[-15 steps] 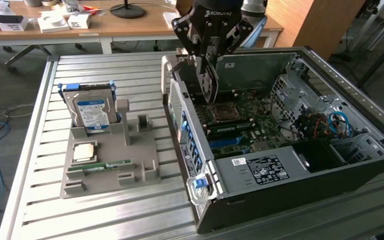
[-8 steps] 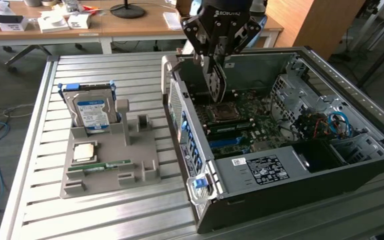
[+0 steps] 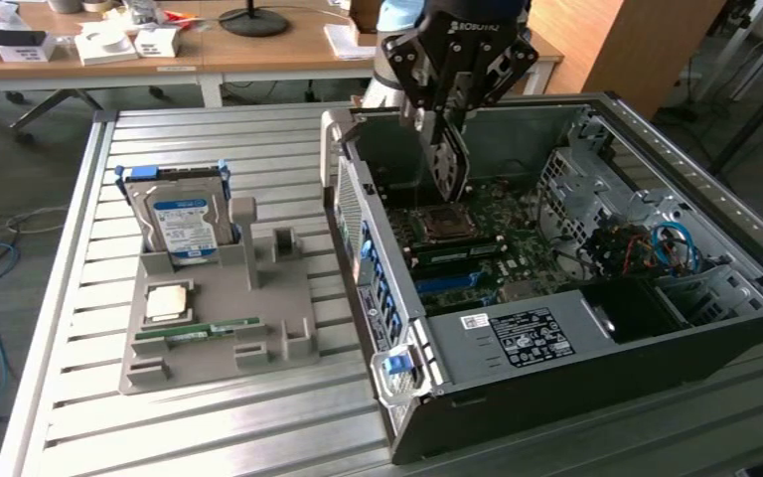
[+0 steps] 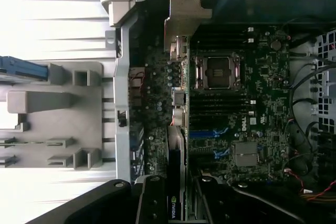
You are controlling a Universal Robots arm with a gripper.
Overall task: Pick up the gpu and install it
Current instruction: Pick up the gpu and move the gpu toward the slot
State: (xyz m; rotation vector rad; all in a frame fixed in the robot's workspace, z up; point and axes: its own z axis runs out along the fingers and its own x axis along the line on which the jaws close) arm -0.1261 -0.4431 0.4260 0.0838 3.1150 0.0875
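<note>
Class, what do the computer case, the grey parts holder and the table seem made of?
Computer case: sheet metal, dull grey, perforated panels. Parts holder: likely matte plastic, moulded blocky shapes. Table: probably aluminium, pale ribbed slats.

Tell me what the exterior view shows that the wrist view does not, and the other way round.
The exterior view adds the desks behind, the hard drive's labelled face and a square chip on the gray holder. The wrist view adds the printed logo on the gpu. Both share the open computer case, its processor socket, the holder, and the gripper holding the gpu above the motherboard.
</note>
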